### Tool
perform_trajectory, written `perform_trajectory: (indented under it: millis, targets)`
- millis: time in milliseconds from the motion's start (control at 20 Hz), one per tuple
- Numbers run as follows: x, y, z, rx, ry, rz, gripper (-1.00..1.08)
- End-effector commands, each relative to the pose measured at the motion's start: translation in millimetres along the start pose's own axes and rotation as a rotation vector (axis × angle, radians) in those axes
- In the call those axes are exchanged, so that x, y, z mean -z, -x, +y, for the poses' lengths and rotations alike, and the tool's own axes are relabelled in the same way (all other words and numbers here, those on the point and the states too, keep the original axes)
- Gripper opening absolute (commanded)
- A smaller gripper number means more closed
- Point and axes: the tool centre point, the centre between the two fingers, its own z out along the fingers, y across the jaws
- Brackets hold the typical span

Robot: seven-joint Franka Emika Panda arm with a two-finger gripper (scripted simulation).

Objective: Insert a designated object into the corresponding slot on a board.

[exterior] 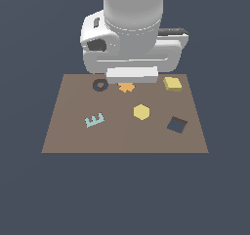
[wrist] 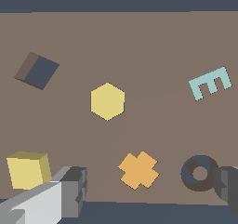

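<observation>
The flat yellow square block (exterior: 172, 83) lies on the large brown rectangular board (exterior: 73, 136) at its far edge, toward the exterior view's right, well apart from the dark diamond-tilted square slot (exterior: 177, 125). The pincer (wrist: 151, 190) hangs spread wide, holding nothing, above the orange cross-shaped piece (wrist: 138, 170)

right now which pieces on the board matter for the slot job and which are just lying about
For the job: yellow square block, diamond-tilted square slot, brown board, gripper.

Lying about: yellow hexagon, orange cross, pale blue E, dark ring.
</observation>
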Motion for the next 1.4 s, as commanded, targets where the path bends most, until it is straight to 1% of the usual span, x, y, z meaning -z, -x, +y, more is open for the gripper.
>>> perform_trajectory:
  millis: [0, 350, 700, 1050, 1350]
  targets:
    - [0.0, 0.0, 0.0, 0.0, 0.0, 0.0, 1.0]
    - [-2.8, -2.3, -5.3, 0.046, 0.002, 0.001, 1.0]
    - [-11.5, -7.6, -22.0, 0.184, 0.008, 0.004, 1.0]
    - [-26.4, -11.2, -51.7, 0.422, 0.018, 0.01, 1.0]
    - [-44.8, -6.0, -87.4, 0.709, 0.031, 0.017, 1.0]
